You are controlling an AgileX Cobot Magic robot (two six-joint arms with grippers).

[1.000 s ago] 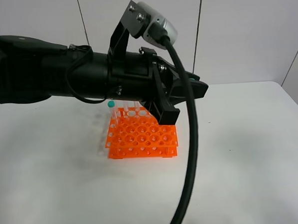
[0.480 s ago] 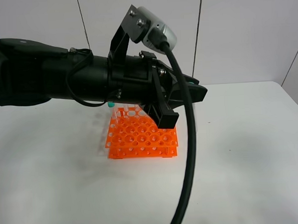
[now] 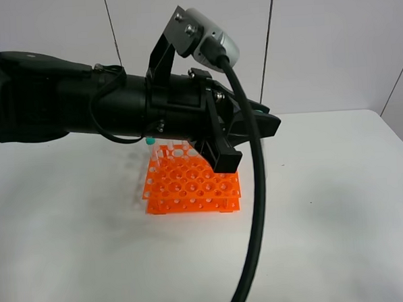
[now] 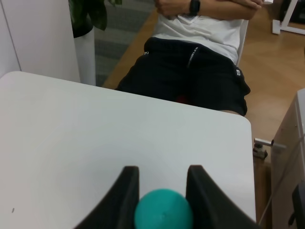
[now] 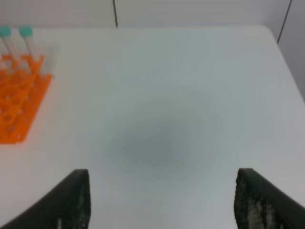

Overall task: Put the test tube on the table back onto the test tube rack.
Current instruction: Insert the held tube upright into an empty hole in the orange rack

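Left gripper (image 4: 162,172) clamps the test tube (image 4: 163,213) (teal cap showing) by the test tube rack (image 3: 190,187). Right gripper (image 5: 161,191), further right, stands wide, empty.

A wall (image 3: 331,43) of white panels fills the high view from 10 to 2 o'clock, split by dark seams (image 3: 271,39). Light is soft and even. In the left wrist view, past the white table (image 4: 71,124), a wooden floor (image 4: 271,62) meets grey carpet (image 4: 121,28). A plant (image 4: 88,14) in a white pot (image 4: 86,57) stands beside a seated person (image 4: 195,57).
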